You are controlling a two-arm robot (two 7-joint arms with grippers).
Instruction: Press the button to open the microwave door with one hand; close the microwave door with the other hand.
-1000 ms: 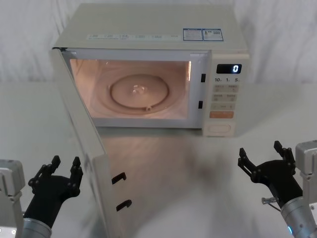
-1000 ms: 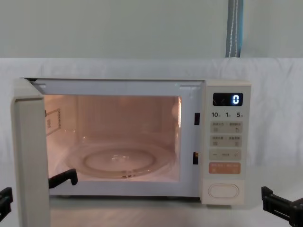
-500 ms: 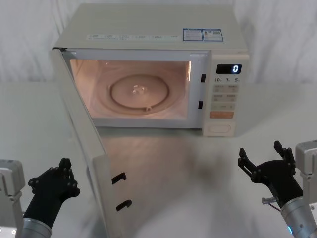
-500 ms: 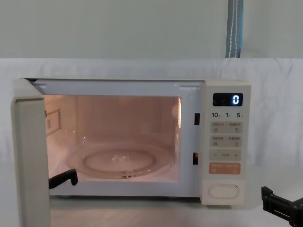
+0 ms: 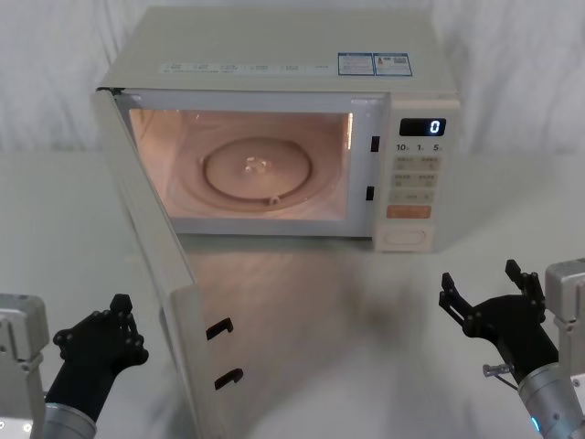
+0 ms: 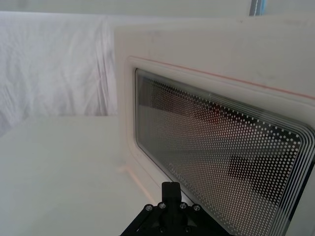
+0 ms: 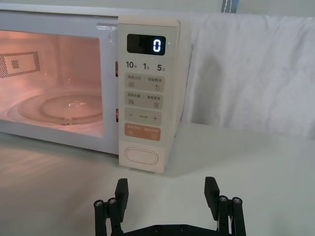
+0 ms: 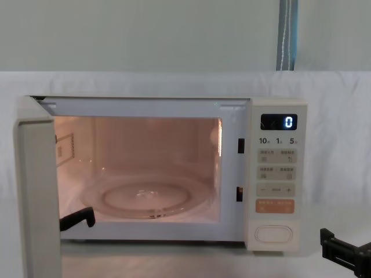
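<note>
The cream-white microwave stands at the back of the table, its cavity lit. The microwave door is swung wide open toward me on the left, with two black latch hooks on its inner edge. The pill-shaped button sits at the bottom of the control panel, also seen as the button. My left gripper is shut, low on the outer side of the door and apart from it. The door's dotted window fills the view beyond my left gripper. My right gripper is open, well in front of the panel.
A black display shows 0 above the keypad and an orange key. A glass turntable lies inside the cavity. White cloth covers the table and hangs behind. The door edge stands near the left table front.
My left gripper's fingers have gone from spread to shut, and it has dropped out of the chest view. The right gripper and the door have not moved.
</note>
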